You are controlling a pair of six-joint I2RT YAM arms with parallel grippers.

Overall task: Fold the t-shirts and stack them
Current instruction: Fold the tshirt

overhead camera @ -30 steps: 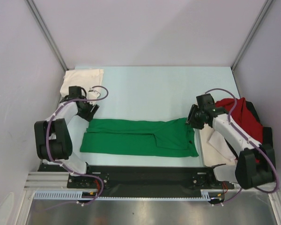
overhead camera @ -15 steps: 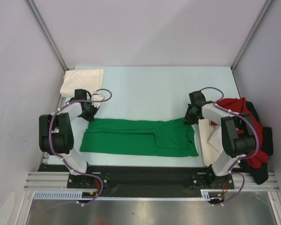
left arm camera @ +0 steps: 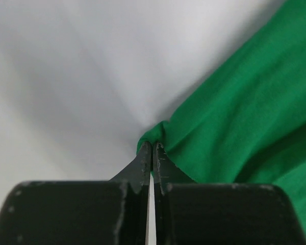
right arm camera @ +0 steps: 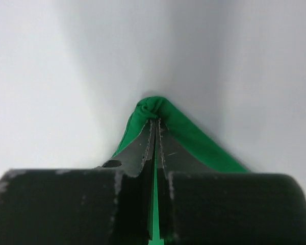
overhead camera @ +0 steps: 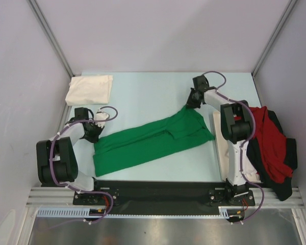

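So we see left gripper (left arm camera: 152, 149) and right gripper (right arm camera: 156, 122) each clamped on opposite green t-shirt (overhead camera: 153, 140) ends, seemingly pulled taut.

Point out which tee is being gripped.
The green tee, pinched by the left end effector and right end effector. Cream tee lies folded far left; red tee and dark tee heaped right.

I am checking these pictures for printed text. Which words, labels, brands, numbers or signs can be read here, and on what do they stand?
None. The bright green cotton t-shirt, the folded cream-white t-shirt and the crumpled red t-shirt show no print, and no view shows a readable label.
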